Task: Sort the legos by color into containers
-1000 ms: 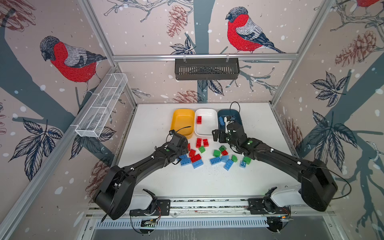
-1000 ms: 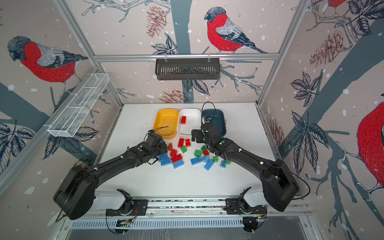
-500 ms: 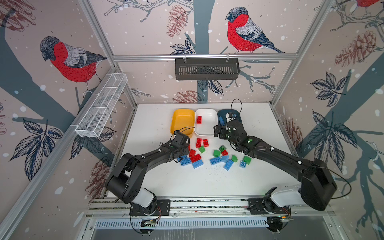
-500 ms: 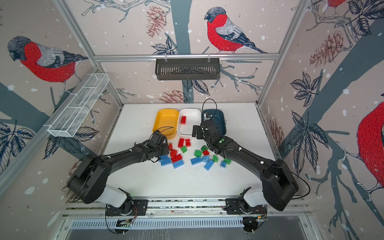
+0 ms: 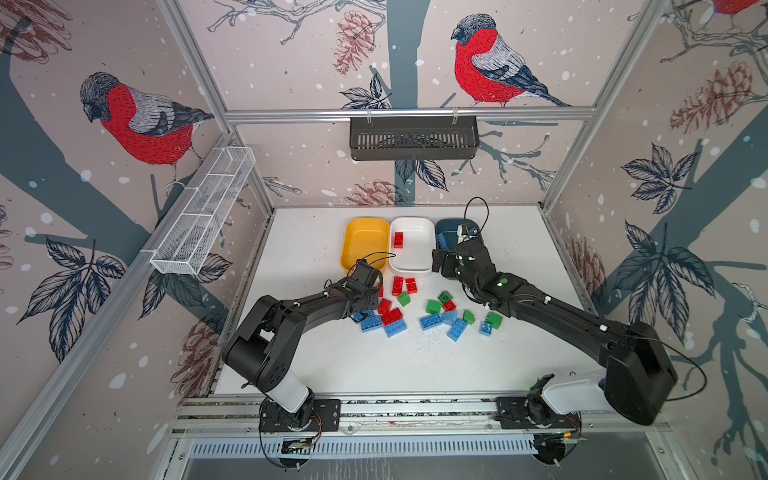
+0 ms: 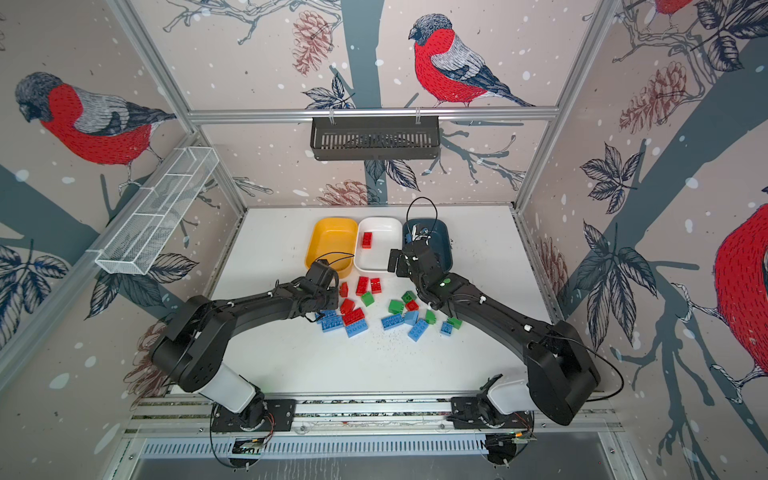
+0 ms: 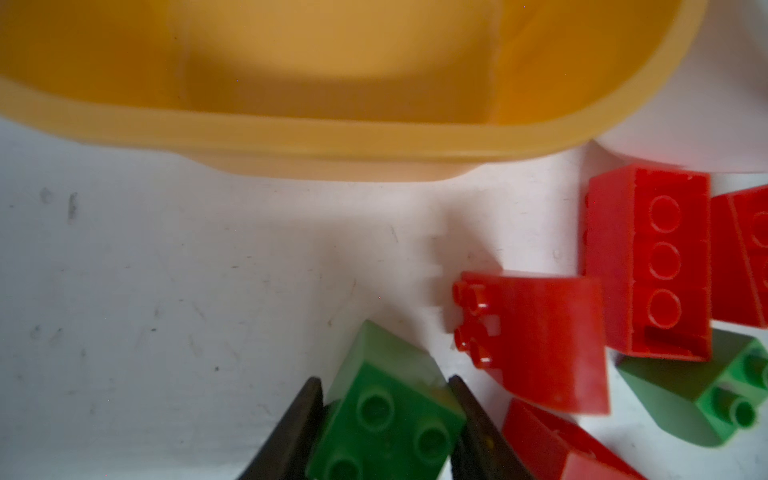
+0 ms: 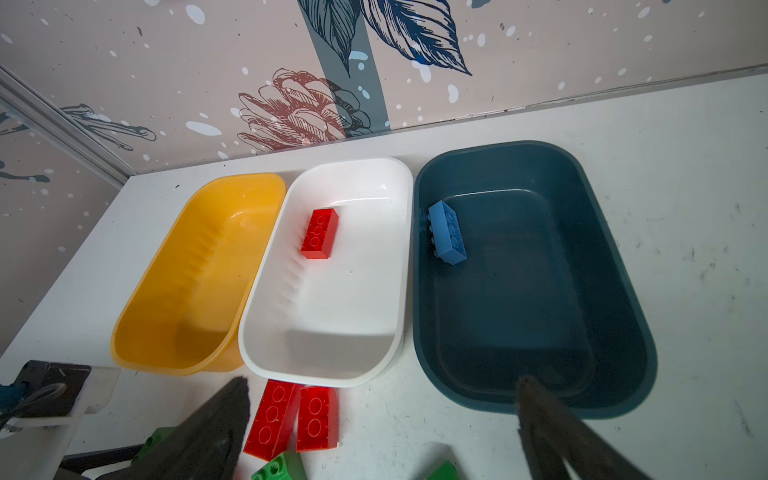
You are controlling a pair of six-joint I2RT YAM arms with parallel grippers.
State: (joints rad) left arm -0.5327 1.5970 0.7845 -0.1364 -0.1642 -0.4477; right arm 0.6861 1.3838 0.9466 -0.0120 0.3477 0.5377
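This is a robotics lab test cell. A scuffed white tabletop (image 5: 374,365) is boxed in by a bare aluminium-profile frame (image 5: 407,114) rising from its corners. Flat wall panels printed with bullfinches and pine cones (image 5: 486,62) close its far edge and both side edges. Two black jointed robot arms (image 5: 561,320) are bolted to a metal rail (image 5: 415,409) along the tabletop's near edge, with loose cables just below. A dark slatted metal basket (image 5: 413,139) hangs from the frame above the tabletop's far edge, and a white wire mesh basket (image 5: 203,216) hangs above one side edge.
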